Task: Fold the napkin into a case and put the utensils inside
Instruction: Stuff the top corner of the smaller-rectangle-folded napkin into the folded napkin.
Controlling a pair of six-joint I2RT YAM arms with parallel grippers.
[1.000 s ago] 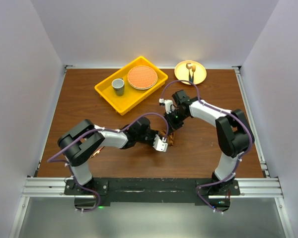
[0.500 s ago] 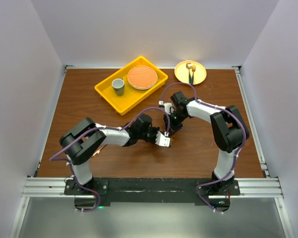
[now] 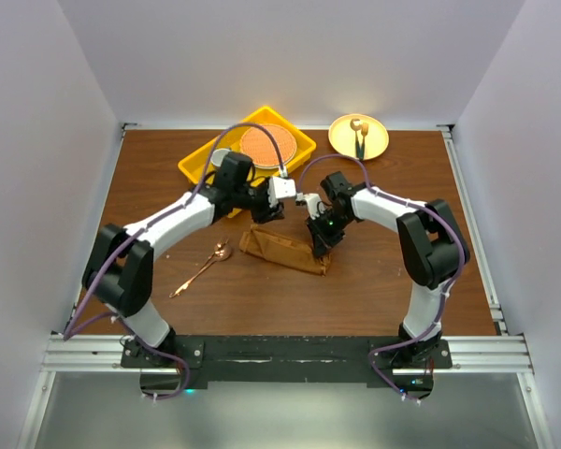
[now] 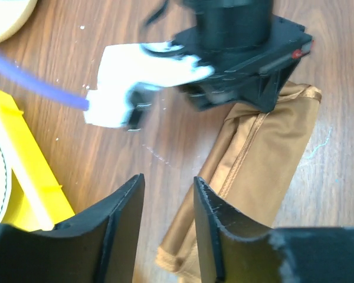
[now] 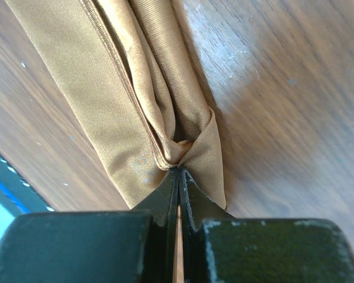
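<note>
1. The wooden table (image 3: 150, 201) carried everything, with the case lying near its middle.
2. The yellow tray (image 3: 192, 171) sat beyond the case and to its left, well apart from it. A round orange disc (image 3: 266, 145) lay inside the tray.
3. The case (image 3: 280, 253) was a narrow rust-brown strip of folded cloth lying flat on the wood. Its long side ran slightly aslant, with the right end nearer the arm bases.
4. The round yellow plate (image 3: 380, 145) stood beyond the case and to its right, well apart. A short dark-handled utensil (image 3: 359, 142) rested on it.
5. The copper spoon (image 3: 201, 269) lay on the bare wood to the left of the case, near it but not touching and wholly outside the cloth. Its bowl pointed toward the case.
6. The left gripper (image 4: 165, 230) hung above the case's left end, on the tray side. Its fingers were parted with wood and part of the cloth showing well below between them, so it grasped nothing.
7. The right gripper (image 5: 178, 174) stood at the case's right end. Its fingers were clenched tight on a bunched fold of the cloth.
</note>
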